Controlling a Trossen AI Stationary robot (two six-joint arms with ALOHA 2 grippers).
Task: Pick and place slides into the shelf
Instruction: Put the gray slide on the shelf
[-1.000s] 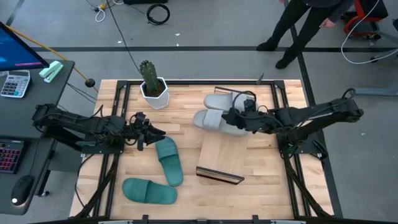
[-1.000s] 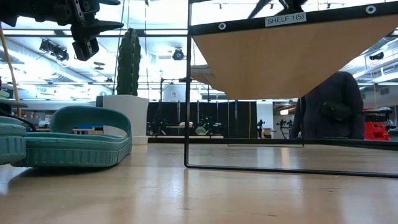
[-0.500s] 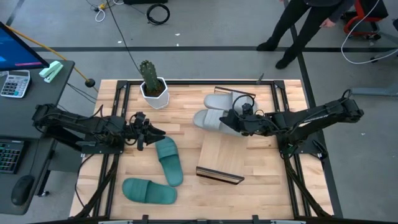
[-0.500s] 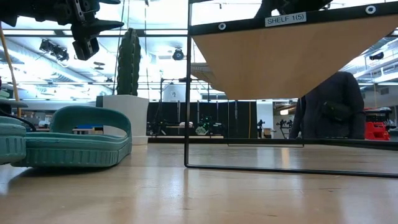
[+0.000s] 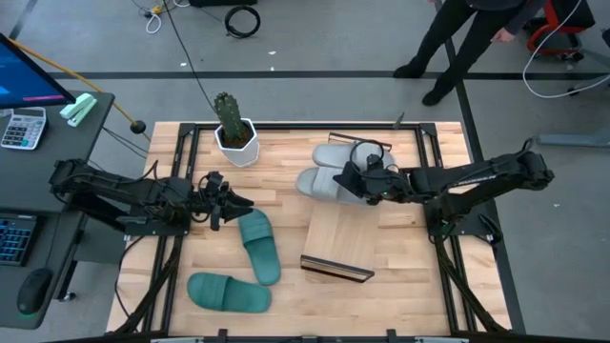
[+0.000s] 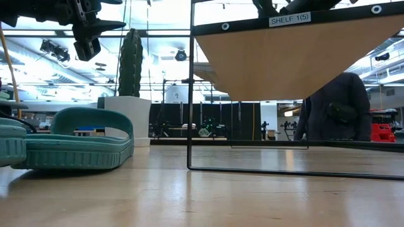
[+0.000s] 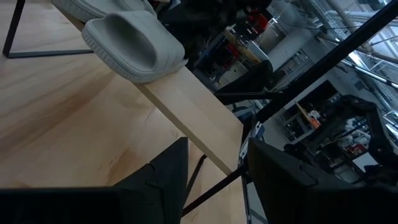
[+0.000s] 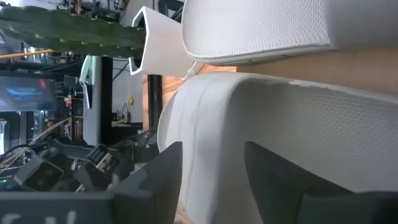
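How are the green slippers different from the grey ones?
The teal green slides lie flat on the bare tabletop, near the left tool; the light grey slides rest on the shelf, under the right tool. The teal pair lies at an angle to each other; the grey pair lies side by side. All have wide straps.

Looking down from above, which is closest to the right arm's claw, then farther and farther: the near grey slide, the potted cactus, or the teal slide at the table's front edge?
Measured from the right claw:
1. Grey slide, right beside the claw.
2. Potted cactus, at the table's back, toward the left arm.
3. Teal slide, at the front-left edge, farthest.
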